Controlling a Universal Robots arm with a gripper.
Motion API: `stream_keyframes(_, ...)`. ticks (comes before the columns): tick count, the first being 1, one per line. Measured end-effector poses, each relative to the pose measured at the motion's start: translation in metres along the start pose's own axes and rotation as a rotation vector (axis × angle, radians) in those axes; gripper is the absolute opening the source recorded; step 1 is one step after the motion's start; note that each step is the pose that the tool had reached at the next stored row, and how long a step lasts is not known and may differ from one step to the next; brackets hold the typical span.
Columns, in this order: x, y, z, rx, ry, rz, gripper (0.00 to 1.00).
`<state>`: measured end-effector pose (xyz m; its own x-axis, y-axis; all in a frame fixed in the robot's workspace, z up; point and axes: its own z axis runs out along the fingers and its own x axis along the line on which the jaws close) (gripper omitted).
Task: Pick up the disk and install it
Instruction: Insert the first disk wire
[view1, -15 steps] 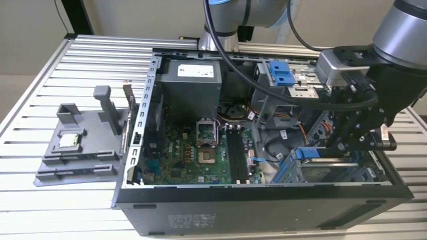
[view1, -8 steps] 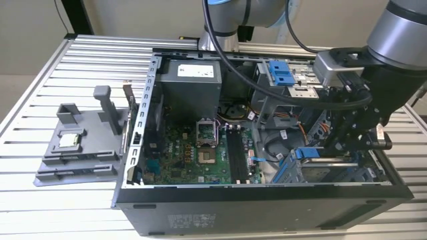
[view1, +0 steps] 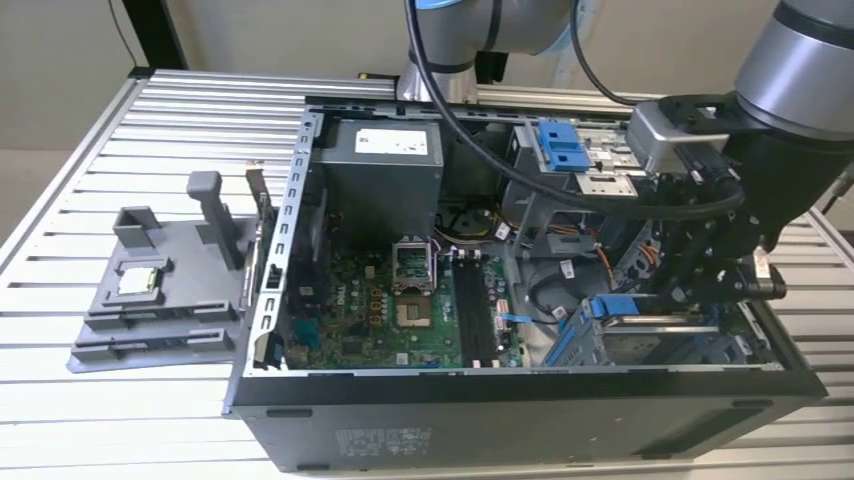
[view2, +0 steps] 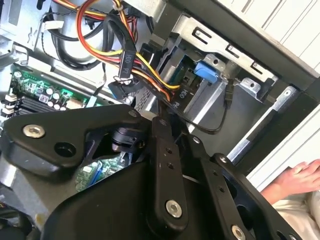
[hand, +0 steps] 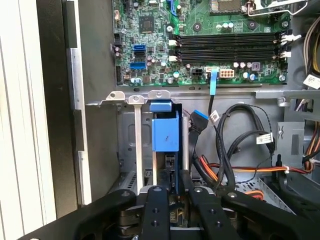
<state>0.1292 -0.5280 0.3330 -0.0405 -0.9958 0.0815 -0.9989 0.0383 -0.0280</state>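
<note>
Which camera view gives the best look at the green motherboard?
The first wrist view: the motherboard faces the camera there, with its slots and connectors plain and nothing in front. The exterior view shows most of the board, but at a slant. The second wrist view shows one corner of it, partly covered.

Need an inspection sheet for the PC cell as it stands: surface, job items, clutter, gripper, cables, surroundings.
surface: slatted metal table carrying open PC case.
job's things: disk, blue bracket showing, in the case's drive bay.
clutter: grey fixture holding a small chip, beside the case.
gripper: gripper down in the bay at the disk.
cables: loose black, yellow and orange cables beside the bay.
surroundings: person's hand near the case.
</note>
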Motion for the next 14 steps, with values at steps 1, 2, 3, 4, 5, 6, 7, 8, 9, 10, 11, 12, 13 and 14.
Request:
stream_keyframes(1,0.0004,-0.0001,-0.0041,-0.0001,0.0,0.0,1.0)
stream_keyframes(2,0.0007,-0.0002,-0.0078,-0.0002,-0.0005,0.0,1.0)
stream_keyframes(3,0.001,-0.0003,-0.0115,-0.0003,-0.001,0.0,1.0)
stream_keyframes(4,0.0013,-0.0004,-0.015,-0.0003,-0.0014,0.0,1.0)
stream_keyframes(5,0.0016,-0.0005,-0.0185,-0.0004,-0.0019,0.0,1.0)
stream_keyframes(6,0.0019,-0.0006,-0.0221,-0.0004,-0.0023,0.0,1.0)
stream_keyframes(7,0.0021,-0.0007,-0.0247,-0.0005,-0.0028,0.0,1.0)
stream_keyframes(8,0.0023,-0.0007,-0.0257,-0.0006,-0.0034,0.0,1.0)
stream_keyframes(9,0.0029,-0.0008,-0.0262,-0.0006,-0.0036,0.0,1.0)
stream_keyframes(10,0.0034,-0.0008,-0.0271,-0.0006,-0.0034,0.0,1.0)
stream_keyframes(11,0.0043,-0.0008,-0.029,-0.0006,-0.0033,0.0,1.0)
stream_keyframes(12,0.0053,-0.0009,-0.0306,-0.0007,-0.0035,0.0,1.0)
stream_keyframes(13,0.0065,-0.001,-0.0323,-0.0007,-0.0034,0.0,1.0)
stream_keyframes(14,0.0079,-0.0011,-0.0339,-0.0007,-0.0034,0.0,1.0)
